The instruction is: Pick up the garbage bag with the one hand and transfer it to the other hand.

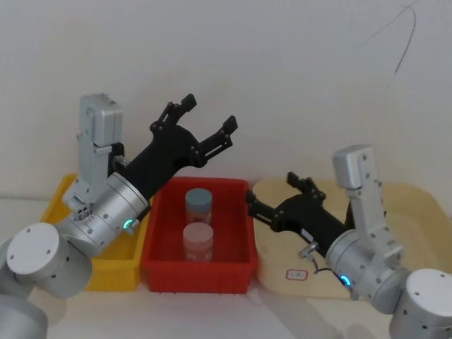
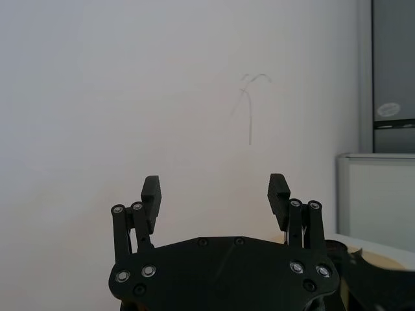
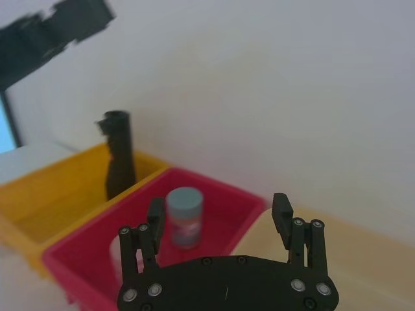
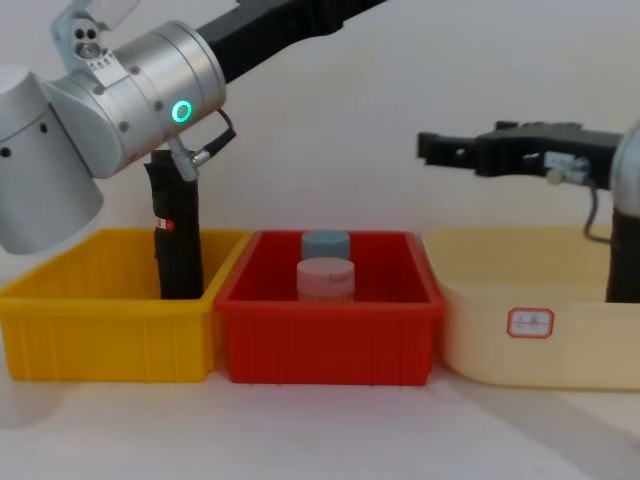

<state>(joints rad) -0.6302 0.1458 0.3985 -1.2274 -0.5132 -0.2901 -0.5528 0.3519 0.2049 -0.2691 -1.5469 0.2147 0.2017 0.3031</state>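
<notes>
Nearest the chest camera, the thick silver left arm [image 4: 140, 75] holds its black long-fingered left claw [image 1: 208, 116] raised toward the wall, spread wide and empty. Well below and behind that claw, under its wrist, stands what seems to be the garbage bag [image 4: 180, 255], a tall black roll of wrinkled film, its long axis upright in the yellow plastic bin [image 4: 100, 330]. The black flat-fingered right claw [image 1: 272, 189], also wide and empty, hovers well apart from the bag, across the red plastic bin [image 4: 330, 340], so the left claw is nearer.

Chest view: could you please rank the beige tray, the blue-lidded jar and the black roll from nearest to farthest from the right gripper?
From the right gripper:
1. Beige tray, directly beneath it, on the right.
2. Blue-lidded jar, in the red bin, in the middle.
3. Black roll, standing in the yellow bin, far left.
</notes>
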